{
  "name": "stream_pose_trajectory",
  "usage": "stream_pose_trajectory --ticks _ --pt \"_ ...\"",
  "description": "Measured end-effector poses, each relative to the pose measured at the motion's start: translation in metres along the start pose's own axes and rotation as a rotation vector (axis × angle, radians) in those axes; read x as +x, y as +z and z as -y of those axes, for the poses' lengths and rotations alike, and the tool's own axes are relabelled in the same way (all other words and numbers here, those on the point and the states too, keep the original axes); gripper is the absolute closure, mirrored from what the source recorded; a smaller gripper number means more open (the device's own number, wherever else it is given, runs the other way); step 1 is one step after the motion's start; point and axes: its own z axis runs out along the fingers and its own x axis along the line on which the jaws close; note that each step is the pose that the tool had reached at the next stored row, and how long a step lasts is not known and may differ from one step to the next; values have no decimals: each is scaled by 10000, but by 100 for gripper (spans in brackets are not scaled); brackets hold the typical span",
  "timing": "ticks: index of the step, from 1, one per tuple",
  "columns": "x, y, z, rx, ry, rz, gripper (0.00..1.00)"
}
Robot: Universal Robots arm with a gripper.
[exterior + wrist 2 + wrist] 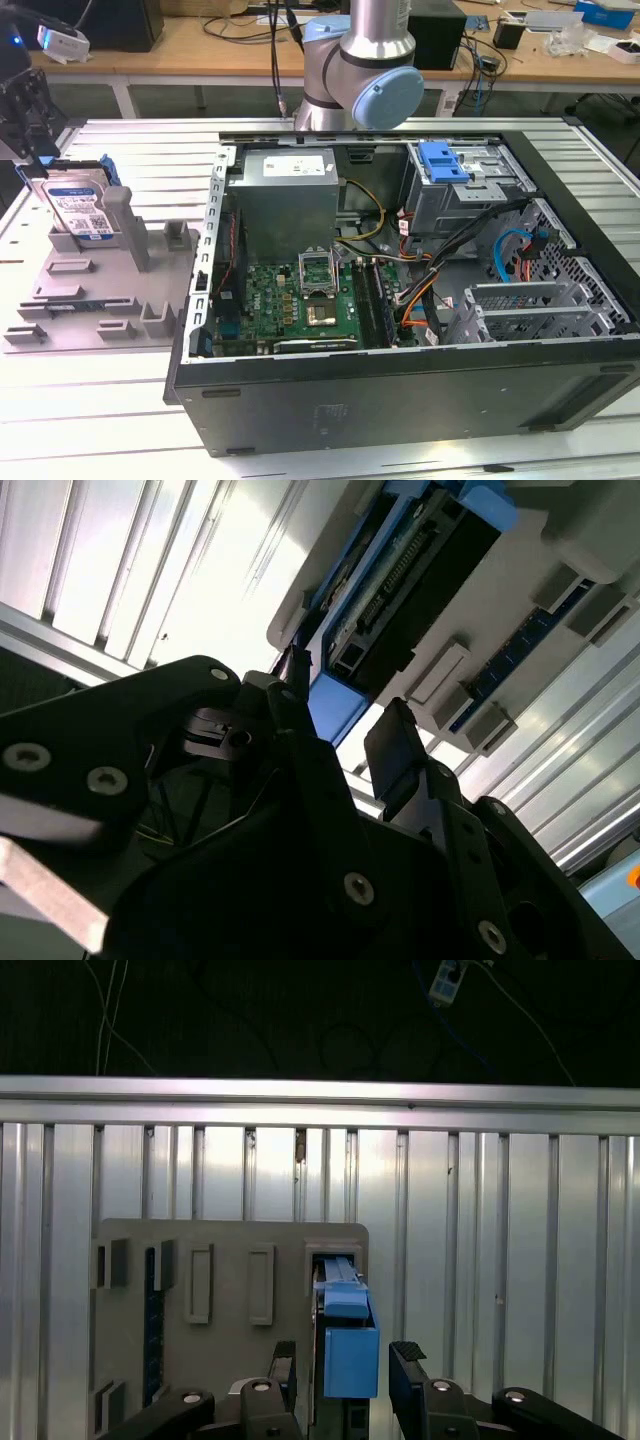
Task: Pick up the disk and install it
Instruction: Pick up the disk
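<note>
Here, upright in a slotted grey plastic fixture [120, 290] at the exterior view's left: silver disk [80, 205], white-and-blue label [78, 208] unreadable, glossy blue carrier [350, 1360]. Straddled by black gripper [345, 1348], fingers [405, 1355] seemingly released.

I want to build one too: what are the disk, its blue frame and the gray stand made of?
The disk: probably a silvery metal casing, with a glossy paper-like label. Its blue frame: smooth matte plastic, judging by its even colour. The gray stand: likely plastic, dull and blocky.
</note>
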Motion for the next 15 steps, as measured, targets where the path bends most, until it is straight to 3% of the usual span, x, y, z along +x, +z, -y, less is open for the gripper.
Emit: stream_pose_trajectory --ticks 15 --pt "-24 126 -2 -1 -1 25 50"
